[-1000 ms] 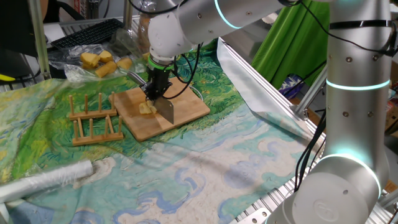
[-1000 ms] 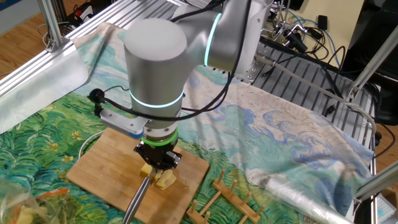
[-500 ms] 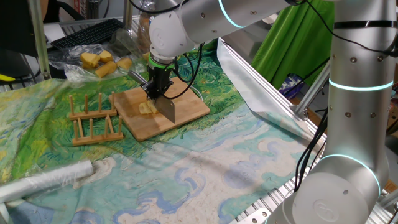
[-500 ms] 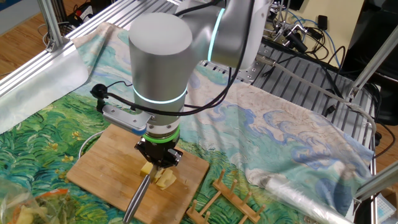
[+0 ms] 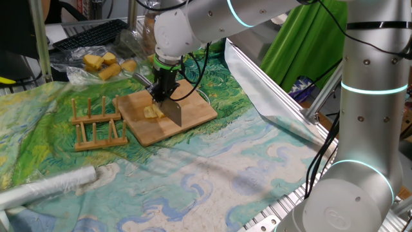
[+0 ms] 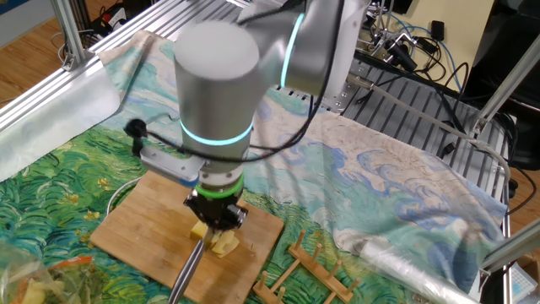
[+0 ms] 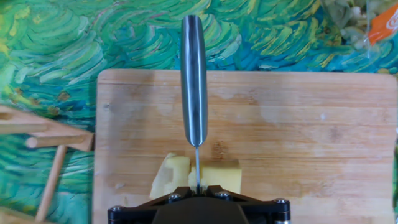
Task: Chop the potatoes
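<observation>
Gripper (image 5: 162, 96) clamped tight on a knife (image 7: 194, 87), pointing straight down over the cutting board (image 5: 193, 116) in the upper left of one fixed view; fingers closed round the tool, with the flat blade hanging below and to the right of them in that view. Seen from the hand view as a thin edge running down the middle of the frame from the handle, set squarely across the potatoes (image 7: 199, 177) at the bottom centre, splitting the pale-yellow flesh into a left piece and a blockier right piece. In the other fixed view, potatoes (image 6: 216, 243) just beneath the gripper (image 6: 216, 218) near the right part of the cutting board (image 6: 135, 236), low and left of centre. Wooden rack (image 5: 96, 125) just left of the board, a bag of further yellow chunks (image 5: 106, 64) beyond it at the upper left, a roll of clear film (image 5: 48, 187) at the lower left. Judged to be mid-chop, blade in or on the flesh; not clear whether the edge has met the board. Next move likely calls for pressing through to the wood, then lifting clear and shifting sideways onto the thicker right-hand piece. Risk of a piece clinging to the blade or skidding on lift
</observation>
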